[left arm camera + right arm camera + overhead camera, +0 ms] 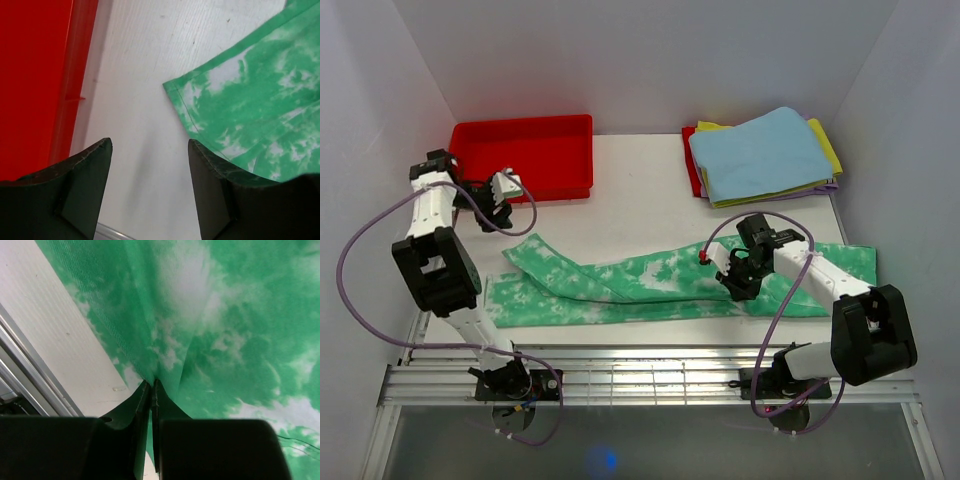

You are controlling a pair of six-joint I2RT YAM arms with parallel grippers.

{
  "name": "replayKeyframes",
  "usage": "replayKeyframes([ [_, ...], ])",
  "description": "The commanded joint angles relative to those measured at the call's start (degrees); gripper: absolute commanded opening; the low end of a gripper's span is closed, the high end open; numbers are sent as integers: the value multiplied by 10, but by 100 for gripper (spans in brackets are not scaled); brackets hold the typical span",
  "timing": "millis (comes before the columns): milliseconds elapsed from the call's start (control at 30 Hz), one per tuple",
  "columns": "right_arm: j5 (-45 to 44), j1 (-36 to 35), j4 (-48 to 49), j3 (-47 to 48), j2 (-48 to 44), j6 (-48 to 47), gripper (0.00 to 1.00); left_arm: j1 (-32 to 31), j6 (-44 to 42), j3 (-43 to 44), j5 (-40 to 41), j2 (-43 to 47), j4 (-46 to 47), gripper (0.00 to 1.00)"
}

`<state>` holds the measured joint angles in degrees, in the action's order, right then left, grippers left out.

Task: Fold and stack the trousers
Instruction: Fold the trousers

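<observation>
Near the arm bases [510,385], the top view shows the trousers [660,285] lying long across the table [640,190], the left gripper [500,197] up beside the red tray [520,150], the right gripper [735,282] on the cloth. Left wrist view: its fingers [85,185] stand apart, holding nothing, a leg end [200,95] just ahead. Only the right wrist view shows fingers [137,410] pinched tight on a green fold. Folding looks barely started; next the left should grab that leg end.

Top cam sat high behind the arm bases, facing down over the whole table [640,190]. Left wrist cam looked past its fingers [82,192] from close above the table, catching red tray [30,75] rim & trousers [260,105] hem. Right wrist cam sat v. near the trousers, which all 3 views shared.
</observation>
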<state>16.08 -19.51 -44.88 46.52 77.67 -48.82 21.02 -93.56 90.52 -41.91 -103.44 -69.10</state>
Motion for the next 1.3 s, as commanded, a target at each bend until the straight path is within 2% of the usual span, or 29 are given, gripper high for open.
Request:
replayKeyframes([
  [0, -7, 3, -17, -24, -16, -15, 8, -57, 79, 60, 20, -52, -23, 71],
  [133, -3, 3, -13, -35, -12, -16, 8, -98, 116, 113, 60, -112, -19, 70],
  [300, 5, 3, -9, -37, -5, -11, 8, -135, 57, 176, 96, -180, -70, 70],
  [400, 7, 3, -7, -35, -4, -8, 8, -147, 23, 179, 125, -196, -103, 70],
  [567, 12, 3, -8, -28, 5, -3, 8, -151, -15, 136, 155, -193, -104, 71],
  [700, 12, 3, -8, -23, 8, -3, 8, -159, -9, 126, 156, -202, -88, 71],
  [833, 12, 3, -6, -21, 12, -1, 8, -171, -4, 101, 164, -202, -46, 72],
  [1033, 12, 3, -6, -22, 17, 0, 8, -188, -3, 0, 210, -183, 30, 71],
  [1100, 9, 3, -5, -21, 19, 0, 8, -189, -6, -44, 224, -177, 43, 65],
  [1133, 8, 3, -5, -20, 20, -1, 8, -188, -7, -58, 241, -172, 53, 52],
  [1200, 5, 3, -5, -16, 21, 0, 8, -188, 0, -89, 254, -163, 61, 32],
  [1233, 5, 3, -5, -13, 20, 2, 8, -188, 3, -93, 257, -150, 62, 15],
  [1267, 4, 3, -6, -5, 20, 5, 8, -186, 7, -97, 256, -142, 61, 11],
])
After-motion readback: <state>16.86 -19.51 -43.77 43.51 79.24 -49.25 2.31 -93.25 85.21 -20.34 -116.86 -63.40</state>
